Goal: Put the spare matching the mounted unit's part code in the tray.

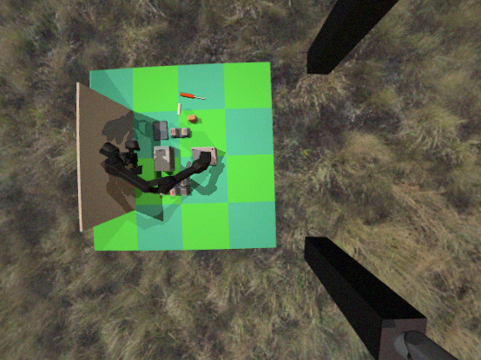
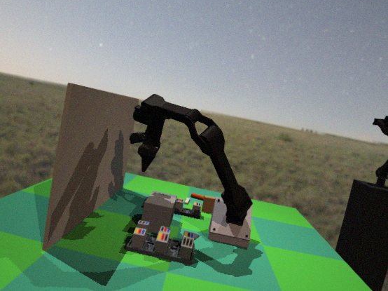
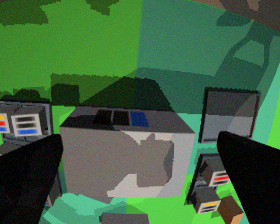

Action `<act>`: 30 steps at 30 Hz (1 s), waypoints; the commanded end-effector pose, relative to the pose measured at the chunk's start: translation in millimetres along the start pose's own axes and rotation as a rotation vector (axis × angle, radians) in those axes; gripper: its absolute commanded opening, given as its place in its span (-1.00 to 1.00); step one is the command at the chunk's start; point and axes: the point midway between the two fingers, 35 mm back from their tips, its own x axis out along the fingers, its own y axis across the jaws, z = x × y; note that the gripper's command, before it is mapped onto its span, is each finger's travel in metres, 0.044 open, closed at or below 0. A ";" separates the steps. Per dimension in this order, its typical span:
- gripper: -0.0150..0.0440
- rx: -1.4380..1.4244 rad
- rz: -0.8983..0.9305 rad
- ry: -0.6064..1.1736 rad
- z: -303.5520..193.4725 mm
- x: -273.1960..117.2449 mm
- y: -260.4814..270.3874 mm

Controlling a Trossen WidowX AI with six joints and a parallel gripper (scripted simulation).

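The mounted unit, a grey box (image 1: 163, 159) (image 2: 159, 207) (image 3: 100, 160), shows two black patches and one blue patch on its wall-facing side in the wrist view. The dark square tray (image 1: 161, 130) (image 3: 229, 124) looks empty. In the left rack, one spare (image 3: 26, 125) shows two black bars and a blue one; a neighbour (image 3: 2, 123) shows yellow, red and blue. Several spares stand in that rack in the exterior view. A second rack holds a red-marked spare (image 3: 217, 177) and a yellow-marked spare (image 3: 206, 201). My gripper (image 3: 141, 142) is open and empty, high above, on the box's wall side.
A tall brown panel (image 1: 104, 157) (image 2: 94, 148) stands beyond the box. An orange block (image 1: 192, 118) (image 2: 209, 204), a pale stick (image 1: 179, 108) and a red-handled screwdriver (image 1: 187, 95) lie past the second rack. The arm's base plate (image 2: 227, 230) is opposite the panel.
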 end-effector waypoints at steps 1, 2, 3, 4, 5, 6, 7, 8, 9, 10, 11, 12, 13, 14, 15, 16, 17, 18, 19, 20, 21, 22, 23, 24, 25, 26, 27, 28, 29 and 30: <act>1.00 0.014 0.005 -0.008 0.7 -3.0 0.0; 1.00 0.014 0.005 -0.008 0.7 -3.0 0.0; 1.00 0.014 0.005 -0.008 0.7 -3.0 0.0; 1.00 0.014 0.005 -0.008 0.7 -3.0 0.0; 1.00 0.014 0.005 -0.008 0.7 -3.0 0.0; 1.00 0.014 0.005 -0.008 0.7 -3.0 0.0; 1.00 0.014 0.005 -0.008 0.7 -3.0 0.0; 1.00 0.014 0.005 -0.008 0.7 -3.0 0.0; 1.00 0.014 0.005 -0.008 0.7 -3.0 0.0; 1.00 0.014 0.005 -0.008 0.7 -3.0 0.0; 1.00 0.014 0.005 -0.008 0.7 -3.0 0.0; 1.00 0.014 0.005 -0.008 0.7 -3.0 0.0; 1.00 0.014 0.005 -0.008 0.7 -3.0 0.0; 1.00 -0.007 0.005 -0.008 0.8 -2.3 2.6; 1.00 -0.071 0.006 -0.006 0.9 -0.2 10.1; 1.00 -0.179 0.008 -0.003 0.8 3.3 22.6; 1.00 -0.310 0.012 0.000 0.0 7.8 37.7; 1.00 -0.442 0.017 0.003 -1.6 12.2 52.7; 1.00 -0.574 0.023 0.006 -3.9 16.7 67.4; 1.00 -0.705 0.030 0.007 -6.9 21.2 81.9; 1.00 -0.837 0.037 0.008 -10.7 25.7 96.2; 1.00 -0.969 0.046 0.008 -15.1 30.1 110.1; 1.00 -1.101 0.055 0.007 -20.2 34.5 123.6; 1.00 -1.232 0.066 0.004 -26.0 38.8 136.8; 1.00 -1.364 0.077 0.001 -32.3 43.0 149.5; 1.00 -1.471 0.087 -0.004 -37.9 46.4 159.6; 1.00 -1.535 0.093 -0.006 -41.5 48.4 165.5; 1.00 -1.557 0.095 -0.008 -42.7 49.0 167.5; 1.00 -1.557 0.095 -0.008 -42.8 49.0 167.5; 1.00 -1.557 0.095 -0.008 -42.8 49.0 167.5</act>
